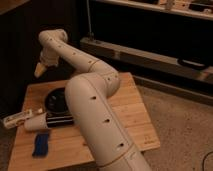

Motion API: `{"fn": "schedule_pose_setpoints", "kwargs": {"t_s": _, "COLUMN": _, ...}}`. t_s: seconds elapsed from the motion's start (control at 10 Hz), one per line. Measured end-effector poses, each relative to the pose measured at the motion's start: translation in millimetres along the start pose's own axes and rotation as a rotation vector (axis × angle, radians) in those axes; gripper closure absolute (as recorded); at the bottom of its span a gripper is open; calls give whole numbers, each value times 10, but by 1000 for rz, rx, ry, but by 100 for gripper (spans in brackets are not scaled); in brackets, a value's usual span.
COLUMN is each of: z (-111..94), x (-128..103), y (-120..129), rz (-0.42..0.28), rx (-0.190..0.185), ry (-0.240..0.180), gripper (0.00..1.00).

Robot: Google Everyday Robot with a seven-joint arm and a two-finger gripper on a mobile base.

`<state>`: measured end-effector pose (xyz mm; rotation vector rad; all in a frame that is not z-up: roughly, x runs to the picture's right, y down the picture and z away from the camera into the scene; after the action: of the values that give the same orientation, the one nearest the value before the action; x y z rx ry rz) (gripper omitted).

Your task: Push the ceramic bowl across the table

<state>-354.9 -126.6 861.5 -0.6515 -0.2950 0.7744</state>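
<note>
The ceramic bowl (56, 100), round, glossy and black, sits on the left half of the light wooden table (132, 117); my arm hides its right part. My gripper (39, 69) hangs above the table's far left corner, higher than the bowl and behind it, apart from it. My white arm (95, 110) sweeps from the lower middle up to the gripper.
A black-and-white cylinder (60, 121) and a white cup (35, 123) lie just in front of the bowl. A white tube (19, 118) lies at the left edge, a blue object (41, 144) near the front left. Dark cabinets and a shelf stand behind the table.
</note>
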Motion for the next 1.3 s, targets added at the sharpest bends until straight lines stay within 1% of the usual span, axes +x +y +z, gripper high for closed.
{"fn": "schedule_pose_setpoints", "kwargs": {"t_s": 0.8, "z": -4, "x": 2, "y": -1, "rz": -6, "rx": 4, "ry": -2, "gripper": 20}}
{"fn": "schedule_pose_setpoints", "kwargs": {"t_s": 0.9, "z": 5, "x": 10, "y": -1, "rz": -16, "rx": 13, "ry": -8, "gripper": 20}}
{"fn": "schedule_pose_setpoints", "kwargs": {"t_s": 1.1, "z": 114, "x": 130, "y": -17, "rz": -35, "rx": 52, "ry": -14, "gripper": 20}}
{"fn": "schedule_pose_setpoints", "kwargs": {"t_s": 1.3, "z": 211, "x": 255, "y": 21, "rz": -49, "rx": 79, "ry": -21, "gripper": 20}}
